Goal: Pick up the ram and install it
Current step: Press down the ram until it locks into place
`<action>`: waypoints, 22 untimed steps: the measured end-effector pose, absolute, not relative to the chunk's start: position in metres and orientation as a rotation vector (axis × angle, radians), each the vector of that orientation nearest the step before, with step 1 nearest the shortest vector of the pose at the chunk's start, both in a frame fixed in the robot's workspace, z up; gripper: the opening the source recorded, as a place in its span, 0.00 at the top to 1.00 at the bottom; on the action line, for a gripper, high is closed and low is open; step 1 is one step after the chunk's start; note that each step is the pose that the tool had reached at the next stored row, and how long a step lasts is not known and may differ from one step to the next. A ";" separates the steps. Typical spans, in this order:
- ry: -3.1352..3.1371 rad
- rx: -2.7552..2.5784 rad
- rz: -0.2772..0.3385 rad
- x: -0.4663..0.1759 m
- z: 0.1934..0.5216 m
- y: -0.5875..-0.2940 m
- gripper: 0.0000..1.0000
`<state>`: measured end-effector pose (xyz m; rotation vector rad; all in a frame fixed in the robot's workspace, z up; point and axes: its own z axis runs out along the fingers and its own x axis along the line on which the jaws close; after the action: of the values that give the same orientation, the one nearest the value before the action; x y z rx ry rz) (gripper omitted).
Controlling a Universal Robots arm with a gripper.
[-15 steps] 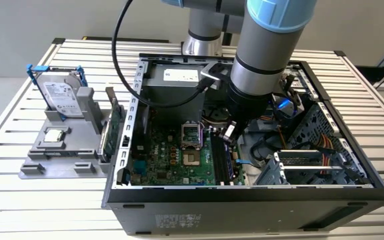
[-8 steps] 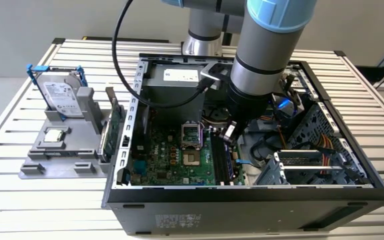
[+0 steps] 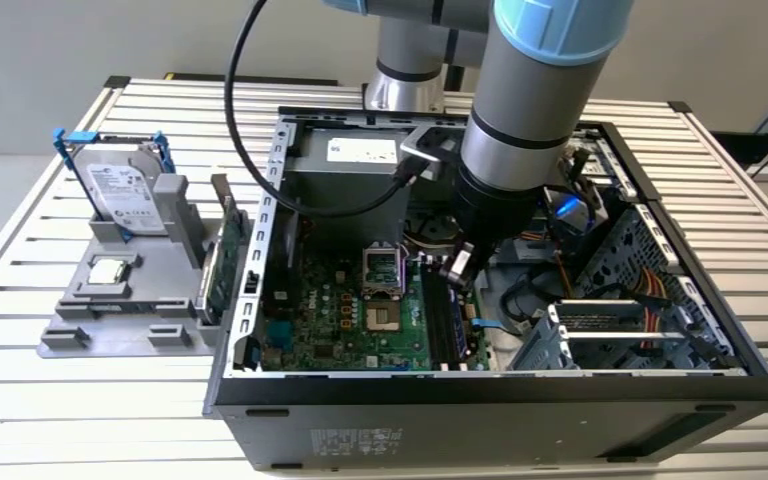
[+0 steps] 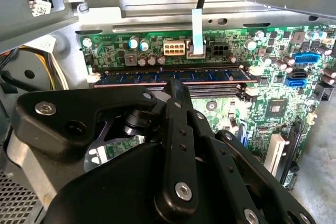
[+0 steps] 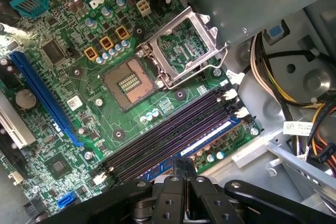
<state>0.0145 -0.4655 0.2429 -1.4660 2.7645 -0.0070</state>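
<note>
A ram (image 4: 173,75) lies lengthwise in a motherboard slot, a long blue stick with dark chips, held between white end clips. In the first wrist view the same ram (image 5: 212,135) sits in the slot nearest the board's edge, beside the empty dark slots (image 5: 168,135). My gripper (image 4: 176,83) is shut, its black fingertips pressed together right at the stick's top edge near its middle. I cannot tell whether they touch it. In the exterior view the gripper (image 3: 462,268) reaches down inside the open computer case (image 3: 491,400). A green expansion card stands in the grey fixture outside the case.
The processor socket (image 5: 131,82) stands open with its metal lid (image 5: 184,51) raised. Cable bundles (image 5: 294,93) and a drive cage (image 3: 624,320) crowd the case on the exterior view's right. The fixture also holds a hard drive (image 3: 124,195) and a square chip (image 3: 111,268).
</note>
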 end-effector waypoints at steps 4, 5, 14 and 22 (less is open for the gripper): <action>2.755 -1.483 -0.007 0.015 0.243 -0.465 1.00; 2.751 -1.491 -0.007 0.015 0.243 -0.465 1.00; 2.681 -1.608 0.001 0.014 0.242 -0.465 1.00; 2.668 -1.628 0.013 0.015 0.242 -0.465 1.00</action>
<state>0.0145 -0.4650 0.2415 -1.6283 2.6677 0.0125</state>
